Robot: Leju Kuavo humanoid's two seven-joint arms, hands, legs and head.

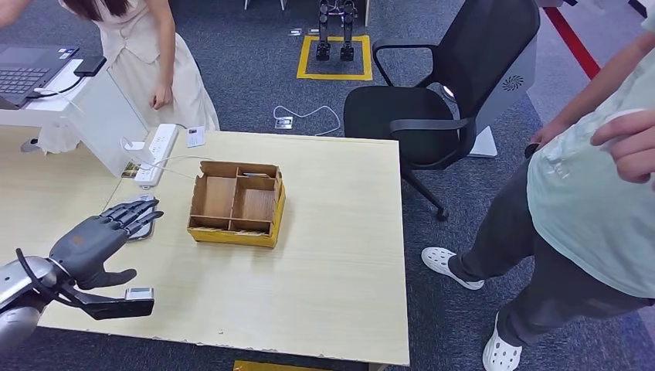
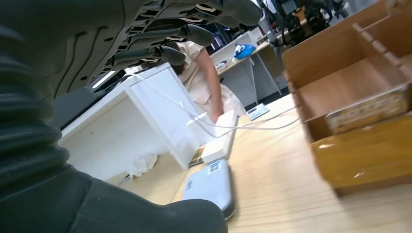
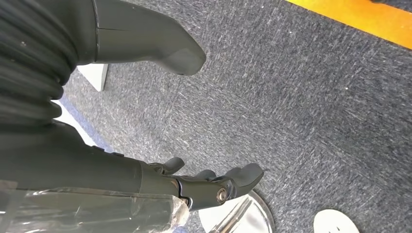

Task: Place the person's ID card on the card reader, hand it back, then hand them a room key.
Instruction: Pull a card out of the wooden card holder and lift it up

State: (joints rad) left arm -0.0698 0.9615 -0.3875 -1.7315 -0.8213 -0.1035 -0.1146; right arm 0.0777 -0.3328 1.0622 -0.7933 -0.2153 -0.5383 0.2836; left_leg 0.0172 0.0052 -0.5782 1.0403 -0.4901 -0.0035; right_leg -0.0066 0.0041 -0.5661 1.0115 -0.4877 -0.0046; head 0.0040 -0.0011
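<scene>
The pale wooden tabletop [image 1: 332, 255] carries a compartmented cardboard box [image 1: 235, 202]. The left robot hand [image 1: 104, 239], fingers spread and holding nothing, hovers over the card reader [image 2: 210, 185], which lies directly beneath its fingertips, left of the box. The right robot hand [image 3: 209, 184] hangs toward the floor, loosely curled and empty, much farther off; a card lies at the table's far edge, by the power strip.

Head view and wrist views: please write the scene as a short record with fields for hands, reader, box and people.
left hand: open, fingers spread over the card reader, holding nothing
right hand: hangs over the carpet, fingers loosely curled, holding nothing
card reader: flat on the table, no card seen on it
box: cardboard, with compartments, beside the reader
people: one at the table's far left corner, one to the right
</scene>
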